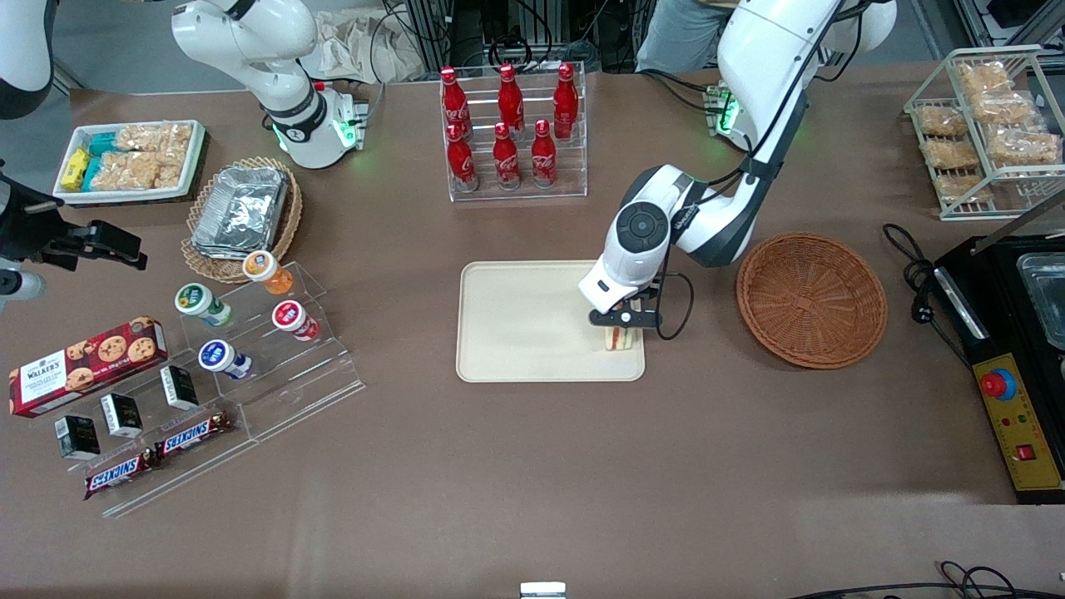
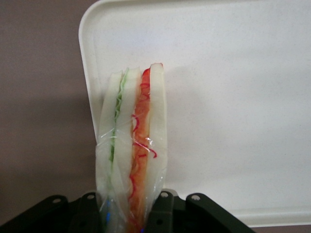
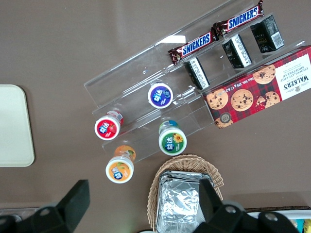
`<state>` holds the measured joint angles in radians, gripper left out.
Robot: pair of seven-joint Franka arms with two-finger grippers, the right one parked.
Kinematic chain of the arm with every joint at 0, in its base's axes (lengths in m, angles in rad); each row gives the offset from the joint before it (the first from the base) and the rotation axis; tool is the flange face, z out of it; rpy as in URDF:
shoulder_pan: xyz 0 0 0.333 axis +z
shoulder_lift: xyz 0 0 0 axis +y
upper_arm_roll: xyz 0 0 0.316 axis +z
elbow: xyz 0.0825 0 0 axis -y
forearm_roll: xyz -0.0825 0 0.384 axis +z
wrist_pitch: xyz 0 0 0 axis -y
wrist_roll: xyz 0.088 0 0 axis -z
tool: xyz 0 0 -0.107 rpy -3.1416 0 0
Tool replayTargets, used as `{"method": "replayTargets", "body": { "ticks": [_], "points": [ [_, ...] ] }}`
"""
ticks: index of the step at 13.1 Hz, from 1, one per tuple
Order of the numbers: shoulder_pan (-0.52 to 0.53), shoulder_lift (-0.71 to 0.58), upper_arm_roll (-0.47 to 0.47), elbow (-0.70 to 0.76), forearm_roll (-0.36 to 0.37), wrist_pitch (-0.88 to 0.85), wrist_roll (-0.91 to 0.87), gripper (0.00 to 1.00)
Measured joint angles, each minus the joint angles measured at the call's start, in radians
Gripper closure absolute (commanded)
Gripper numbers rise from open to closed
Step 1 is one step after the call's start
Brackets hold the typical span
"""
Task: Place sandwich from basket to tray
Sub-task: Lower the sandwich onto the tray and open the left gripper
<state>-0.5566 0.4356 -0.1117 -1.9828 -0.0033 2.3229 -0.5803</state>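
Sandwich (image 1: pixel 616 339) gripped on edge in the hand (image 1: pixel 625 319), over the tray's corner.

Largest first: the brown bench (image 1: pixel 532 466) carries the cream tray (image 1: pixel 524 324), which lies directly under the hand and runs away from it toward the parked arm's end; the round woven basket (image 1: pixel 811 298) sits well apart from the hand toward the working arm's end, with nothing in it. The hand is closed on the sandwich, its fingers (image 2: pixel 163 213) pinching the two outer bread faces. The sandwich (image 2: pixel 132 145) stands on edge at the tray's (image 2: pixel 233 97) corner, close to the rim, in clear film. It looks light, soft and easily crushed, and the film likely slippery; a gentle hold across the flat bread faces seems best, never on the filling edge.
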Motion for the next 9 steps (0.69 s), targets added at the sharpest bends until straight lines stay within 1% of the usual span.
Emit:
{"method": "replayTargets", "body": {
  "ticks": [2,3,4,5,9],
  "points": [
    [0.000,0.007,0.000,0.001,0.000,0.003,-0.014,1.00],
    [-0.001,0.010,0.000,0.001,0.000,0.005,-0.017,0.59],
    [-0.003,0.013,0.000,0.001,0.002,0.007,-0.019,0.21],
    [-0.004,0.016,0.000,0.001,0.010,0.008,-0.019,0.02],
    [-0.005,0.024,0.000,0.004,0.031,0.010,-0.022,0.01]
  ]
}}
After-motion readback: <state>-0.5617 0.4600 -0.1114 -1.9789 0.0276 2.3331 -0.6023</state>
